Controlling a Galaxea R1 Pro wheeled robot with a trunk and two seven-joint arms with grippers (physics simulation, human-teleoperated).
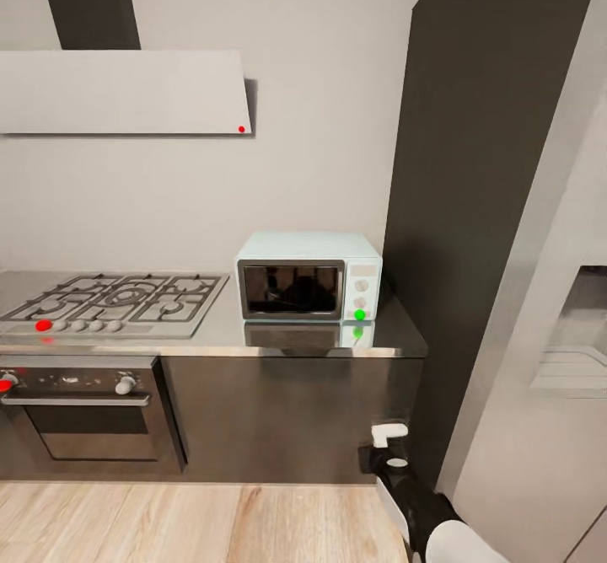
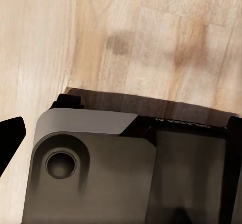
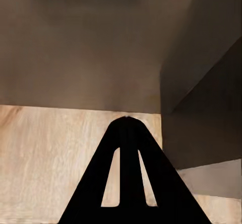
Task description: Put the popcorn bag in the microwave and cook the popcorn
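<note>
The microwave (image 1: 308, 277) stands on the countertop (image 1: 396, 335) near its 3 o'clock end, against the wall. The gas hob (image 1: 118, 300) lies on the countertop at the microwave's 9 o'clock. The oven (image 1: 84, 415) sits below the hob, the hood (image 1: 122, 91) above it. A tall cabinet (image 1: 480, 167) rises at the microwave's 3 o'clock.

1. The microwave (image 1: 308, 276), a pale blue box with a dark glass door, stands shut and upright, a green dot on its white knob panel.
2. It sits on the grey glossy countertop (image 1: 253, 337) near the right end, against the wall.
</note>
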